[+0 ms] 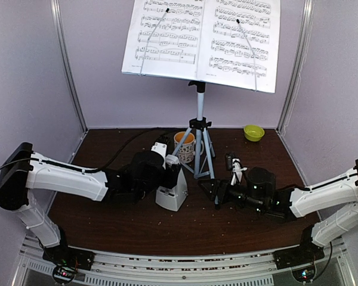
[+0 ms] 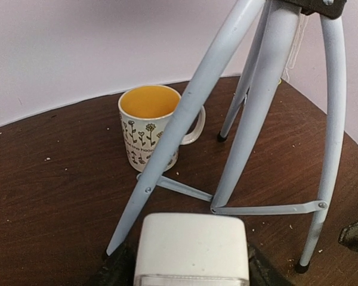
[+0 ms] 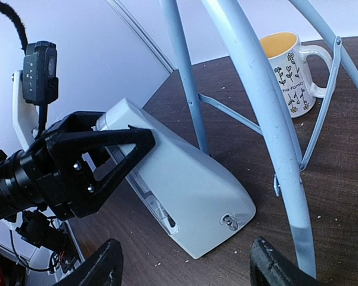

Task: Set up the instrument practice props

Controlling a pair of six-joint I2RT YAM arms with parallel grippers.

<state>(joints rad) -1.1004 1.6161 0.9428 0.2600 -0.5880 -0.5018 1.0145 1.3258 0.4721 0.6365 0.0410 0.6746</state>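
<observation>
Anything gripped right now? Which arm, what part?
Left gripper holds the small white pyramid metronome by its narrow top, jaws on opposite sides. Right gripper: jaws open, empty.

Stand (image 1: 199, 119): upright toward the back of the table (image 1: 107, 229), pale blue tripod legs splayed. Pages (image 1: 167, 36): two white printed sheets, side by side up top, each crossed by a thin wire arm. Metronome (image 1: 172, 193): small white pyramid, upright just left of the tripod's near leg, top clasped by the left gripper (image 2: 188, 271).
</observation>
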